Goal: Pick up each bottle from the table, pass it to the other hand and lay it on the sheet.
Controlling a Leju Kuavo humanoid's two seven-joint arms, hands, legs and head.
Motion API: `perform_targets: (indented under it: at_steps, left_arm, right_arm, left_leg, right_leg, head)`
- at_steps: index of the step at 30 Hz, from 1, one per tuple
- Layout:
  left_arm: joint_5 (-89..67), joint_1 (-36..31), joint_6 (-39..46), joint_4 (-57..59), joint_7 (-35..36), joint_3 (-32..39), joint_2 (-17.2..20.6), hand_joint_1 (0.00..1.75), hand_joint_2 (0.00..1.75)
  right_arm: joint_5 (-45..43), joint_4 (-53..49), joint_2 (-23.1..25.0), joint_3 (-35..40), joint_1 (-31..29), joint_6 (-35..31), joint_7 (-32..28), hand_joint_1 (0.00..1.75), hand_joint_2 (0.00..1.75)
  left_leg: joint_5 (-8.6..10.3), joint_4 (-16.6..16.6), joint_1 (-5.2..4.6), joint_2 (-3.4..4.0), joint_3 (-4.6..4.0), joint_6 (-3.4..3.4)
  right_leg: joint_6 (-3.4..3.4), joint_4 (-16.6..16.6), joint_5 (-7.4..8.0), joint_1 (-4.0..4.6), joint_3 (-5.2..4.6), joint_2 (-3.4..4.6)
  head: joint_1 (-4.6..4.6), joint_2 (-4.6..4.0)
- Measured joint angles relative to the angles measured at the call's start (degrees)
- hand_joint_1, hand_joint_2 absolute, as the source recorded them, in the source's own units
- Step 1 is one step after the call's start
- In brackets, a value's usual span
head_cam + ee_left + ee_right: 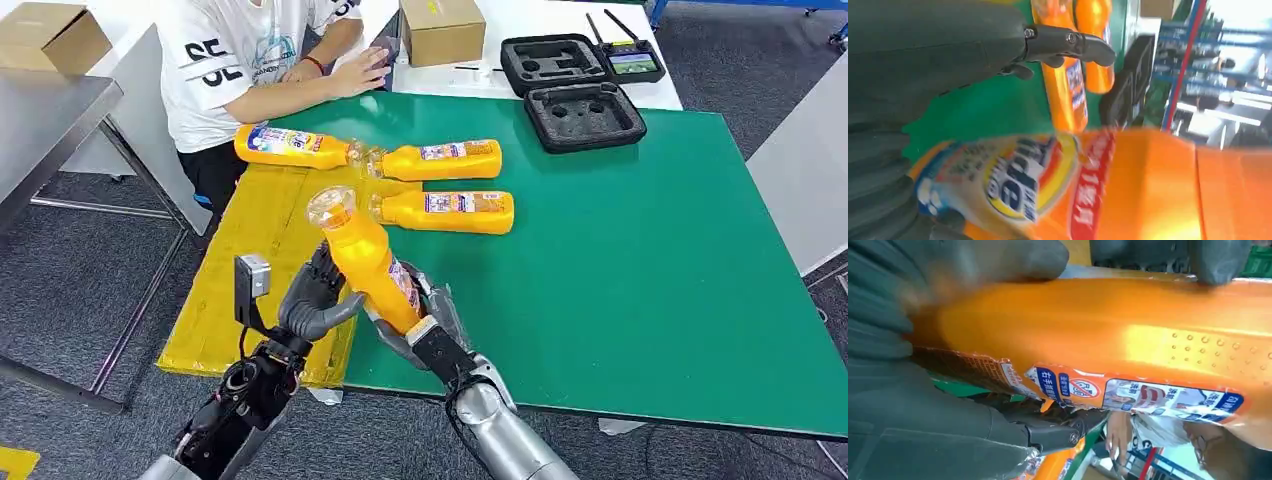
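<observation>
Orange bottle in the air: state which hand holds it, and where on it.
The right hand grips the raised bottle around its lower body. The left hand touches its side at mid-body; a full grip cannot be told.

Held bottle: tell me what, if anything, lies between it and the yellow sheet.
The left hand lies between them. The held bottle is between the left hand and right hand, at the edge of the yellow sheet. One laid bottle occupies the sheet's far end.

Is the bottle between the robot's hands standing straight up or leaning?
Leaning. The bottle is off the table, its clear cap end tipped up and away; the right hand grips its base, and the left hand touches its side.
</observation>
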Motion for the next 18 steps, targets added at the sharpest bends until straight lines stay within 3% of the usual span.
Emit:
perform_targets:
  at_steps: [18]
  left_arm:
    - [2.3,-4.5,-3.8,4.9,-1.0,-3.8,-0.9,0.00,1.75]
  right_arm:
    - [0.8,3.8,0.7,-0.6,-0.5,1.7,-0.1,1.75,1.75]
  left_leg:
    - [0.00,0.0,0.00,0.01,0.00,0.00]
  right_leg:
    - [0.00,0.0,0.00,0.00,0.00,0.00]
  head:
    - [0.00,0.00]
